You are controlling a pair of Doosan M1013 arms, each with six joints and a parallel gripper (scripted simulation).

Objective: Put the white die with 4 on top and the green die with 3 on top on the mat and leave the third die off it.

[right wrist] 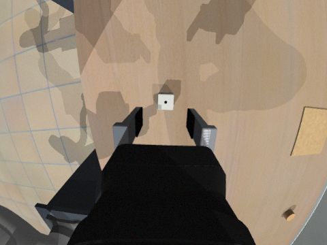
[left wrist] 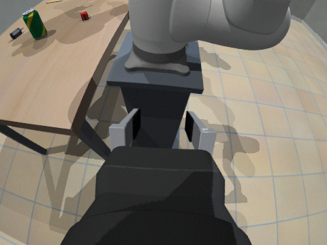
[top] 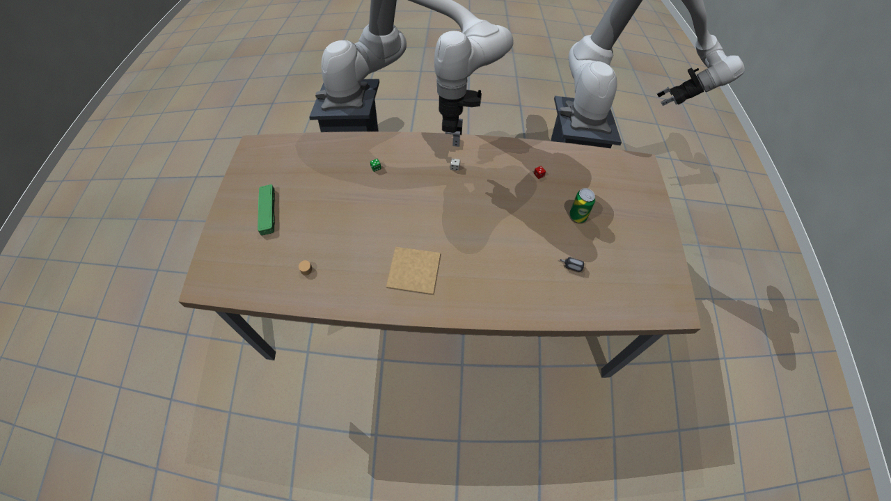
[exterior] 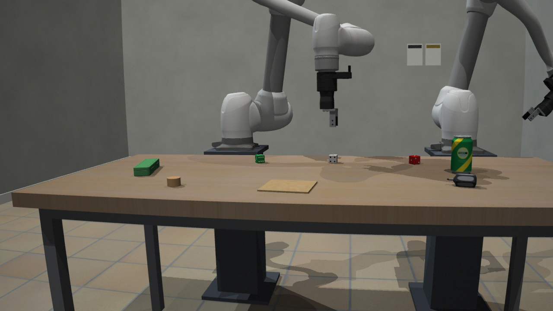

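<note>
Near worktop's (top: 349, 311) (exterior: 216, 207) (right wrist: 231, 190) back edge: small white cube die (top: 455, 164) (exterior: 332, 158) (right wrist: 165, 101), green die (top: 375, 165) (exterior: 259, 158), both off tan square mat (top: 413, 270) (exterior: 287, 185) (right wrist: 310, 131), so nothing's done; both pincers wide open, empty.

Right arm (top: 452, 56) (exterior: 325, 38) (right wrist: 13, 224) points down, jaws wide open; left arm (top: 722, 71) (exterior: 540, 42) (left wrist: 153, 27) angled aside (jaws likewise).

On the desk (top: 349, 218) (exterior: 216, 199) are three dice: one white (top: 455, 164) (exterior: 332, 159) (right wrist: 165, 101), one green (top: 375, 165) (exterior: 259, 159) and one red (top: 540, 172) (exterior: 414, 159) (left wrist: 84, 15), all toward its robot-side edge. There are also one mat (top: 413, 270) (exterior: 287, 186) (right wrist: 310, 131), one can (top: 582, 206) (exterior: 461, 154) (left wrist: 35, 24), one long green box (top: 266, 209) (exterior: 146, 166), one small round block (top: 304, 267) (exterior: 173, 181) (right wrist: 289, 215) and one small dark gadget (top: 573, 264) (exterior: 464, 180) (left wrist: 16, 33).
</note>
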